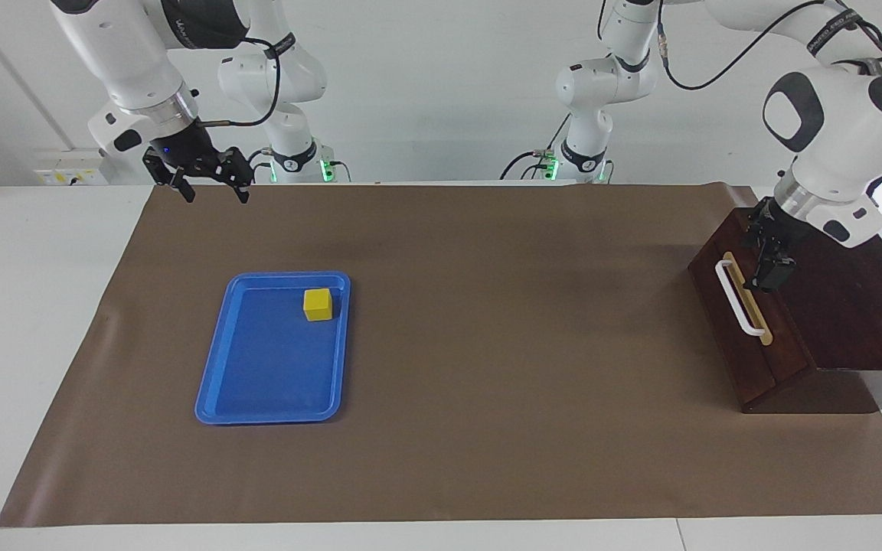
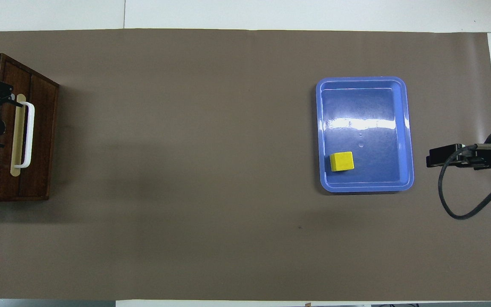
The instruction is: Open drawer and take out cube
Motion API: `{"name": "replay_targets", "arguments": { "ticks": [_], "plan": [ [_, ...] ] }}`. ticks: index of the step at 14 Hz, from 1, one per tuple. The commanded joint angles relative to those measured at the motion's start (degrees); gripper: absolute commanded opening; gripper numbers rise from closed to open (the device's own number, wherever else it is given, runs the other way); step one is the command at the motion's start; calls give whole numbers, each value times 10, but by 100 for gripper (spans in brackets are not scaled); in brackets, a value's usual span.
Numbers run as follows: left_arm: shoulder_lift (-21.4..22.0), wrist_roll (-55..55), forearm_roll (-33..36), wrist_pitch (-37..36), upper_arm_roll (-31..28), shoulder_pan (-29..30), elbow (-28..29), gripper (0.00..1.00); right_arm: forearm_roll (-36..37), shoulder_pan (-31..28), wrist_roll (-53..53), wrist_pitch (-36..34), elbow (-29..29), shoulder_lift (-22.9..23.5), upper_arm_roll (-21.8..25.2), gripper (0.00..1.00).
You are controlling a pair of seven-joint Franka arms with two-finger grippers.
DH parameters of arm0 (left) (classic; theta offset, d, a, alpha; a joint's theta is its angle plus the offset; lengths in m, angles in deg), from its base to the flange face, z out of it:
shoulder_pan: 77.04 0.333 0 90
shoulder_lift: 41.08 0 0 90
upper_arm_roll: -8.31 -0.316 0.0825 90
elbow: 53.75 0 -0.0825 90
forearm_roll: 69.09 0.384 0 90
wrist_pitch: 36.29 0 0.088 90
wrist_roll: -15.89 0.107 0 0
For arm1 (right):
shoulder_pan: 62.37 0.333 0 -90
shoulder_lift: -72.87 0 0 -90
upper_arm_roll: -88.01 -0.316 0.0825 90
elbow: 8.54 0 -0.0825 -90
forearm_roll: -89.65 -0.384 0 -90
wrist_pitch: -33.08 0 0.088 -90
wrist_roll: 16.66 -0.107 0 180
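The dark wooden drawer is shut in its box at the left arm's end of the table, white bar handle facing the mat's middle. It also shows in the overhead view. My left gripper hangs over the box top just above the handle, fingers apart, holding nothing; it also shows in the overhead view. The yellow cube lies in the blue tray, in a corner near the robots; it also shows in the overhead view. My right gripper waits open and raised.
The blue tray lies toward the right arm's end of the brown mat. My right gripper hovers beside the tray near the mat's end. The dark box stands on the mat's edge at the left arm's end.
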Motion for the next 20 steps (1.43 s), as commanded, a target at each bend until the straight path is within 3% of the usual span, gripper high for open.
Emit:
{"name": "replay_targets", "arguments": {
  "ticks": [1, 4, 9, 20],
  "plan": [
    [35, 137, -27, -47, 13, -8, 1, 100, 3, -10, 25, -2, -20, 13, -1, 100],
    [57, 323, -28, -85, 21, -28, -6, 100, 1, -12, 23, -47, -92, 68, 1, 100],
    [64, 501, -29, -91, 22, -32, -4, 100, 13, -25, 25, -47, -100, 95, 4, 100],
    [51, 618, -20, -134, 27, -30, -33, 100, 31, -29, 54, -48, -82, 85, 4, 100]
  ]
}}
